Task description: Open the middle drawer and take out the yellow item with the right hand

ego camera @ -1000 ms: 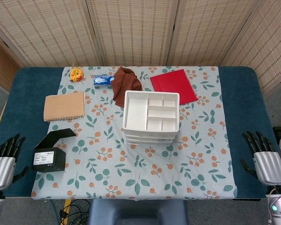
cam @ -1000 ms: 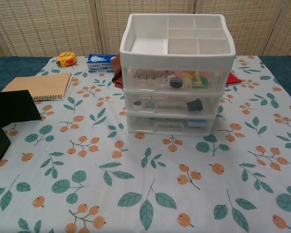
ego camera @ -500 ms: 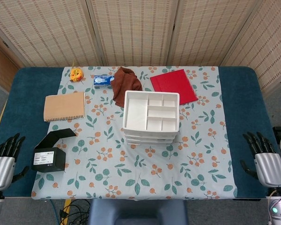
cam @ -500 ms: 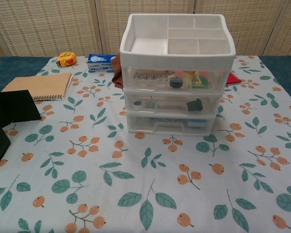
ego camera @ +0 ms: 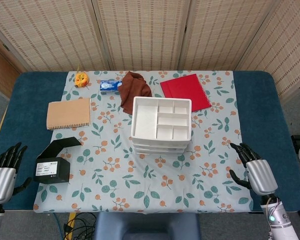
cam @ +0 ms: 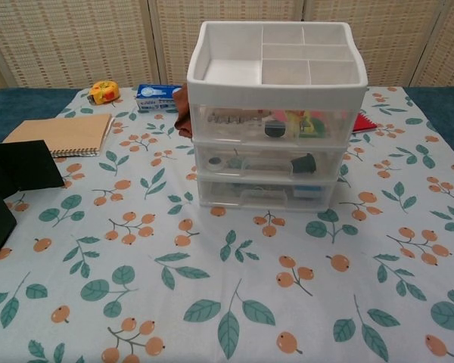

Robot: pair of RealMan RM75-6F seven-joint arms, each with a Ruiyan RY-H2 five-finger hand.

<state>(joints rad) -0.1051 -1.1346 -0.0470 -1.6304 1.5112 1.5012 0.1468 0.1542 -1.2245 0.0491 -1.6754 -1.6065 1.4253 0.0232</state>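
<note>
A white drawer unit (ego camera: 161,125) with three clear drawers stands mid-table, all of them closed. In the chest view the middle drawer (cam: 268,162) shows a black piece and a small round part; I cannot make out a yellow item in it. Yellow and green bits show in the top drawer (cam: 303,122). My right hand (ego camera: 255,170) hovers over the tablecloth's right edge, fingers spread, holding nothing, well right of the unit. Off the table's front-left corner my left hand (ego camera: 4,170) is open and empty. Neither hand appears in the chest view.
A black box (ego camera: 54,162) with its flap open sits front left. A tan notebook (ego camera: 68,113) lies behind it. At the back are a yellow-orange toy (ego camera: 81,79), a blue pack (ego camera: 110,86), a brown cloth (ego camera: 134,89) and a red notebook (ego camera: 186,91).
My right hand has moved left, from beside the table's right edge to over the tablecloth's edge. The left hand and the drawers have not moved.
</note>
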